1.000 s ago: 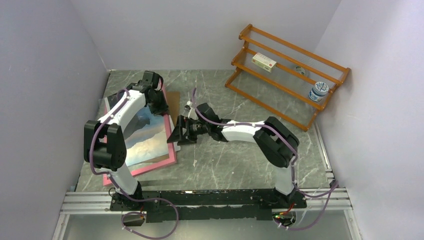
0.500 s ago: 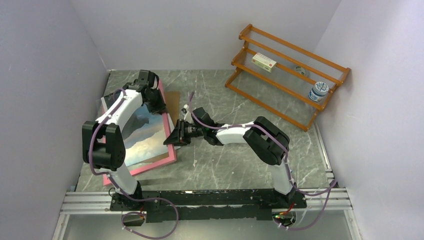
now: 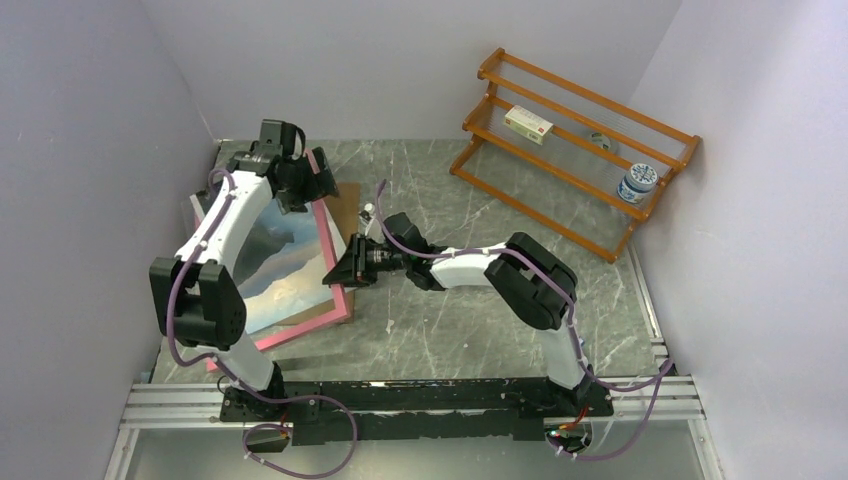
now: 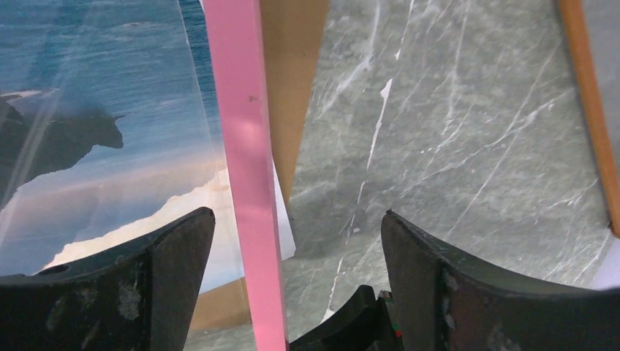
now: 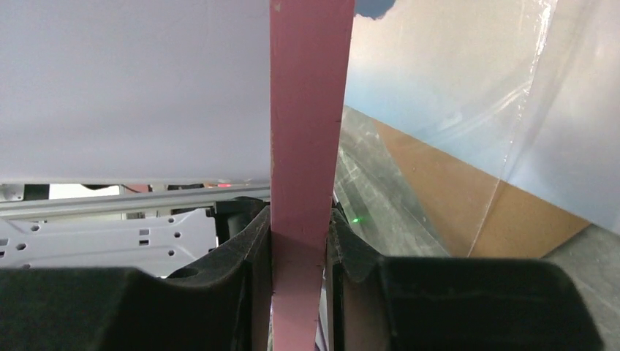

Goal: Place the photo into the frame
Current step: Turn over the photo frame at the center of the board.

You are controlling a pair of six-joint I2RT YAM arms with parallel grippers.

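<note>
The pink frame (image 3: 300, 330) lies at the table's left with its right bar (image 4: 245, 183) raised. The photo (image 3: 285, 260), blue sea under pale clouds, shows inside it, and in the left wrist view the photo (image 4: 110, 110) sits left of the bar under a glossy clear sheet. My right gripper (image 3: 346, 271) is shut on the frame's right bar (image 5: 307, 146), which stands upright between its jaws (image 5: 300, 219). My left gripper (image 3: 303, 181) hangs open over the frame's far right corner. Nothing is held between its fingers (image 4: 296, 213), and the bar runs below them.
A brown backing board (image 3: 348, 200) lies under the frame's far right edge. An orange wooden rack (image 3: 570, 150) stands at the back right, holding a small box (image 3: 528, 123) and a jar (image 3: 637, 183). Walls close in on the left and the far side.
My left gripper let go of the frame, opened wide and drew back toward the far corner. My right gripper moved left and shut on the frame's right bar.
</note>
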